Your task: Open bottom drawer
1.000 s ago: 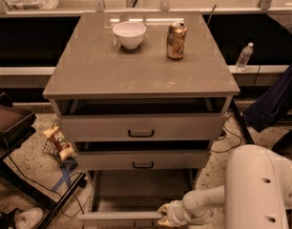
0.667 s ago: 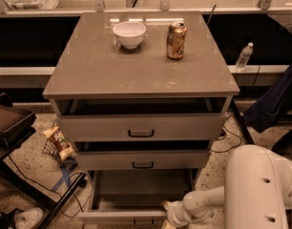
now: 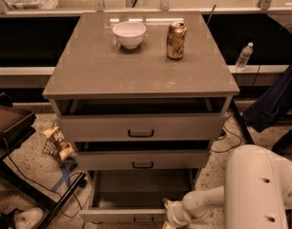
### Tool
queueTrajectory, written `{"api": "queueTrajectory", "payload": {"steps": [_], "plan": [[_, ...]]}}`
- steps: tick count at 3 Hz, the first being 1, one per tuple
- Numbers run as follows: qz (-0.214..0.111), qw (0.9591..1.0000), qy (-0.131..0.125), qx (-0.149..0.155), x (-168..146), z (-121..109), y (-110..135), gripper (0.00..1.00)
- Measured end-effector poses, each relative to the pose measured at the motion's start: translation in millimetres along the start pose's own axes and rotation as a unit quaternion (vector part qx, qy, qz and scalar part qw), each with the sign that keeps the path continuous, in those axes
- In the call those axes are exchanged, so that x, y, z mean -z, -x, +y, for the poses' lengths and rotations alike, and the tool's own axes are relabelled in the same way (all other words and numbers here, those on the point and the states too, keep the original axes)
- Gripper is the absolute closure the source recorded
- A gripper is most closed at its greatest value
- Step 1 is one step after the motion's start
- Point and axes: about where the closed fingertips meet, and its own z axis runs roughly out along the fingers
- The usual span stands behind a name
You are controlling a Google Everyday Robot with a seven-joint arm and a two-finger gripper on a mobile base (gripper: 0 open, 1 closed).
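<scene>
The bottom drawer [image 3: 136, 194] of the grey-beige cabinet stands pulled out, its flat pale inside showing; its front [image 3: 122, 216] with a small black handle [image 3: 143, 220] sits at the lower edge of the camera view. My gripper [image 3: 169, 217] is at the right end of that drawer front, low in the view, on the end of my white arm [image 3: 260, 190]. The middle drawer [image 3: 142, 160] and the top drawer [image 3: 141, 127] are each out a little.
A white bowl [image 3: 130, 34] and a drink can [image 3: 176, 41] stand on the cabinet top [image 3: 88, 70]. A snack bag [image 3: 57, 143] and cables lie on the floor at left; a water bottle [image 3: 244, 56] stands at right. A dark cloth [image 3: 275, 99] hangs at right.
My gripper has stayed in place at the bottom drawer's front edge. The drawer stays pulled out.
</scene>
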Motion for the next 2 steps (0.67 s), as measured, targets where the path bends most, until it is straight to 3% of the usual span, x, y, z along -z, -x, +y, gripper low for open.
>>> {"api": "queueTrajectory", "payload": {"steps": [1, 2], "plan": [[0.000, 1.0000, 0.001, 0.000, -1.0, 1.1, 0.6, 0.15], [-0.001, 1.0000, 0.002, 0.000, -2.0, 2.2, 1.1, 0.00]]}}
